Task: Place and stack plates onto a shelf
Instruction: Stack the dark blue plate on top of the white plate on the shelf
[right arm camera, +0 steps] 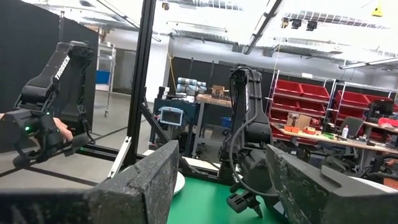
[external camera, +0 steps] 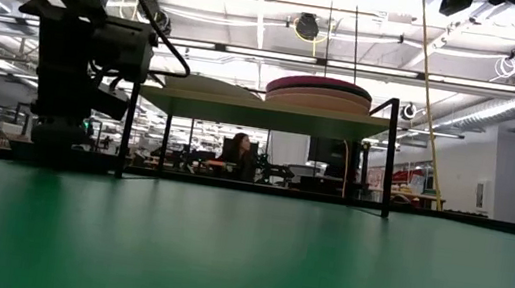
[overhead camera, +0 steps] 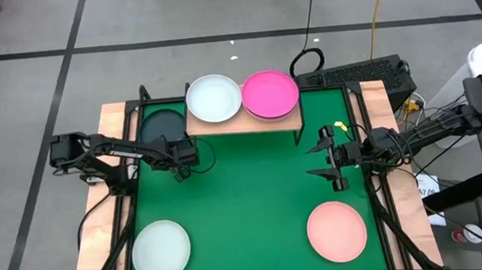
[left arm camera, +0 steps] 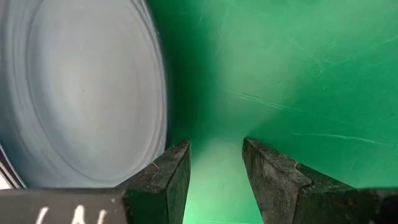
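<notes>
Green mat [overhead camera: 246, 196] foreground; left gripper [overhead camera: 192, 153] fingers parted, empty, beside dark teal-grey round plate [overhead camera: 161, 124]. Right gripper [overhead camera: 324, 159] wide, empty. White plate [overhead camera: 213, 98], magenta plate [overhead camera: 270, 94] on wooden shelf [overhead camera: 244, 124].

Left arm reaches in from the table's left side, its left gripper [overhead camera: 184, 160] low with fingers [left arm camera: 163, 180] parted. Right gripper [overhead camera: 328, 161] hovers opposite, jaws spread wide.
</notes>
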`<act>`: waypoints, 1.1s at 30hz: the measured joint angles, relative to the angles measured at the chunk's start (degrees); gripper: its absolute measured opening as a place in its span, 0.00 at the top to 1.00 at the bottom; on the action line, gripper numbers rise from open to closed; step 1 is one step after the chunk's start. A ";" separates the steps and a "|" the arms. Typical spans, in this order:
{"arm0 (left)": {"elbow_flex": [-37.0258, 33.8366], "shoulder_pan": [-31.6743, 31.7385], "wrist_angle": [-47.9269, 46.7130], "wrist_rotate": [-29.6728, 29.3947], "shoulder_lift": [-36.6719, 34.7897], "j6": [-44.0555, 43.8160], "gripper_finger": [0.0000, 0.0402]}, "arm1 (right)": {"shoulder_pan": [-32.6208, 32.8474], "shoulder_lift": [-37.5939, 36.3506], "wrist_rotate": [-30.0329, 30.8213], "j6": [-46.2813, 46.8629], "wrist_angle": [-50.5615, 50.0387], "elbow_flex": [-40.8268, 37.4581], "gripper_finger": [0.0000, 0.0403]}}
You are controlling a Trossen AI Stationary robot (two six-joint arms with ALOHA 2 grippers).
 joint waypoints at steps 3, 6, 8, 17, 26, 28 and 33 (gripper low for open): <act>-0.02 0.15 0.08 -0.15 0.02 0.31 0.61 | 0.00 -0.01 0.00 0.00 0.02 0.00 0.45; -0.03 0.74 0.38 0.05 0.07 0.28 0.66 | 0.00 -0.01 0.00 0.17 0.02 0.00 0.45; -0.09 1.16 0.68 0.26 0.09 0.27 0.72 | 0.00 -0.01 0.00 0.42 0.02 0.00 0.45; -0.24 0.45 0.54 2.53 -0.01 -2.86 0.99 | 0.00 -0.01 0.00 0.59 0.04 0.00 0.45; 7.40 -11.93 -7.97 4.99 -0.15 -7.91 0.99 | 0.00 -0.01 0.02 0.48 0.02 0.00 0.45; 9.61 -14.82 -9.10 3.75 -0.46 -7.77 0.99 | 0.00 -0.01 0.02 0.70 0.04 0.00 0.45; 10.41 -17.77 -15.00 -5.73 -2.32 -9.10 0.99 | 0.00 0.01 0.00 1.01 0.02 0.00 0.45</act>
